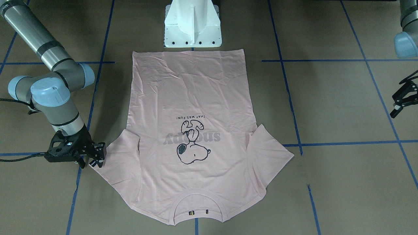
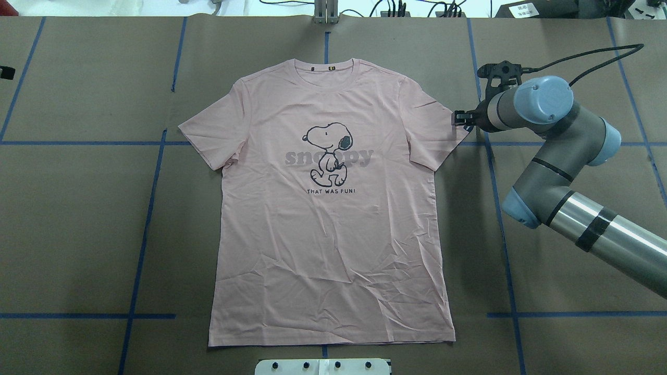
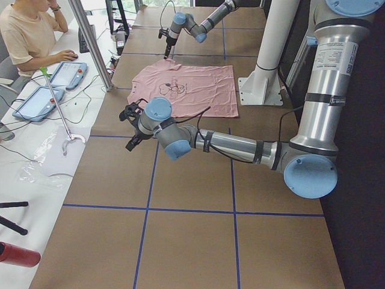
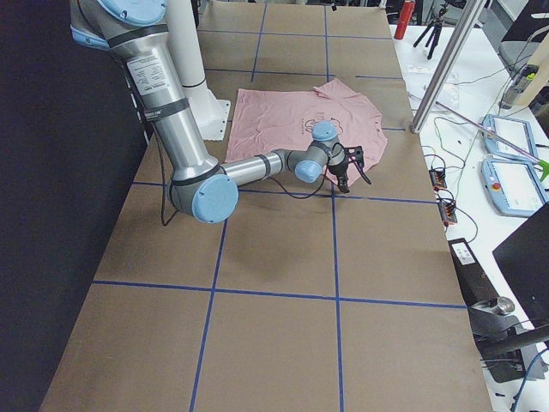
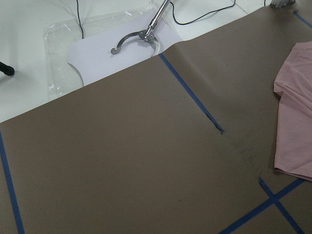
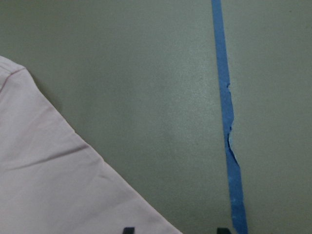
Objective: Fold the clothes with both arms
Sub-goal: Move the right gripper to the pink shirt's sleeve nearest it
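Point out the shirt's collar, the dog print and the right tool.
collar [image 2: 327, 90], overhead view, front rim of the neckline.
dog print [image 2: 327, 155], overhead view, the dog's body.
right tool [image 1: 97, 157], front-facing view, midway between its fingertips.

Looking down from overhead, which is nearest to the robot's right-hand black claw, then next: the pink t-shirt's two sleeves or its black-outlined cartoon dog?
From the right gripper:
1. Pink sleeve on the view's right, just beside it.
2. Cartoon dog print, mid-chest.
3. Other sleeve, view's left.
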Robot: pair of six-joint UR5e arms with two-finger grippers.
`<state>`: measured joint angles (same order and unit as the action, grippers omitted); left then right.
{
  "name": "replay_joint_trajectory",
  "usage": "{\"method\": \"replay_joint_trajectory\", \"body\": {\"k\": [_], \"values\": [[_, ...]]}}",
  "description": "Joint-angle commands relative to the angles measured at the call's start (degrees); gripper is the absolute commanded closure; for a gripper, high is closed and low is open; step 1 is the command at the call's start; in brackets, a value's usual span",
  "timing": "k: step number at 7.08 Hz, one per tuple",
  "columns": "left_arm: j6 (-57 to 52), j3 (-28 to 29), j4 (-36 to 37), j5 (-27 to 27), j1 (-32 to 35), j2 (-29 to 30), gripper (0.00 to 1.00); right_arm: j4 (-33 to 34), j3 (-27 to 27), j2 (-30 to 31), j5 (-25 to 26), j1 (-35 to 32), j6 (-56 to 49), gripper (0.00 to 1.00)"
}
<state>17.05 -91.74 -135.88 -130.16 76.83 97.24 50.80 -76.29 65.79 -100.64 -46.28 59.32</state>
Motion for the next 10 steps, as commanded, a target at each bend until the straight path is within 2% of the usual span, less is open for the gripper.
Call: {"method": "replay_joint_trajectory", "body": {"k": [1, 2, 3, 6, 7, 8, 9, 10], "values": [[0.0, -0.01, 0.0, -0.01, -0.01, -0.03, 0.0, 0.0, 0.0, 0.22, 0.0, 0.14, 0.01, 0.38], [0.0, -0.01, 0.0, -0.01, -0.01, -0.03, 0.0, 0.0, -0.09, 0.22, 0.0, 0.23, 0.09, 0.54], [0.0, -0.01, 0.0, -0.01, -0.01, -0.03, 0.0, 0.0, -0.17, 0.22, 0.0, 0.23, 2.88, 1.0], [0.0, 0.07, 0.0, -0.01, -0.01, -0.03, 0.0, 0.26, -3.24, 0.04, -0.09, 0.23, 3.08, 1.0], [0.0, 0.07, 0.09, -0.01, -0.01, -0.12, 0.0, 5.92, -6.38, -0.65, 0.09, 0.49, 3.17, 1.0], [0.0, -0.01, 0.09, -0.01, -0.01, -0.12, 0.0, 17.2, -11.81, -3.7, 1.57, 1.97, 5.0, 1.0], [0.0, 0.07, 0.09, -0.01, -0.01, -0.12, 0.0, 24.45, -11.69, -10.17, 5.93, 6.6, 10.67, 1.0], [0.0, 0.07, 0.09, -0.01, -0.01, -0.12, 0.0, 25.57, -7.69, -16.16, 11.55, 9.86, 16.38, 1.0]]}}
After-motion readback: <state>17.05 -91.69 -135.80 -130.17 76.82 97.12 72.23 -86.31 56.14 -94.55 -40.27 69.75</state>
